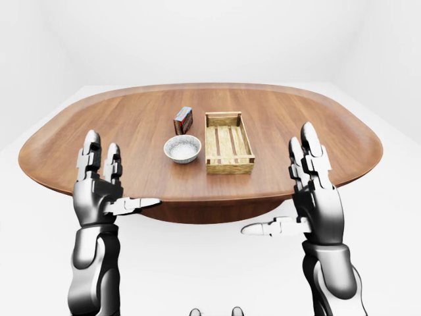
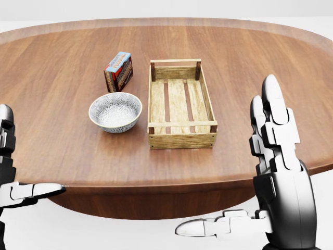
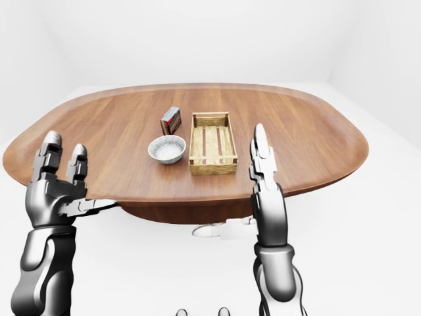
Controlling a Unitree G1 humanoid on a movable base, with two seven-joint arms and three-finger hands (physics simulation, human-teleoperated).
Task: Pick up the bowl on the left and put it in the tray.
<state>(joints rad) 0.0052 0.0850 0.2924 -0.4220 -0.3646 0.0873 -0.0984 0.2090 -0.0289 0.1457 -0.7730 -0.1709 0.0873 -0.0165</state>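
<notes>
The bowl (image 2: 115, 112) sits on the wooden table (image 2: 57, 99) just left of the slatted tray (image 2: 181, 139) and well apart from both hands — left hand (image 1: 100, 191) and right hand (image 2: 276, 172) spread, fingers released, holding nothing — while the small box (image 2: 118, 71) beyond it bears print too small to read.

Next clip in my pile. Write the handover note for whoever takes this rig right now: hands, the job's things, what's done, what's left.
Left hand: open, empty, raised short of the table's near edge.
Right hand: open, empty, likewise raised.
Bowl: upright on the table, just left of the wooden tray, apart from it. A small printed box stands above the bowl in the head view.
Done: nothing; bowl untouched, tray empty.
Left: reach in, grasp the bowl, lift it, set it in the tray.
</notes>
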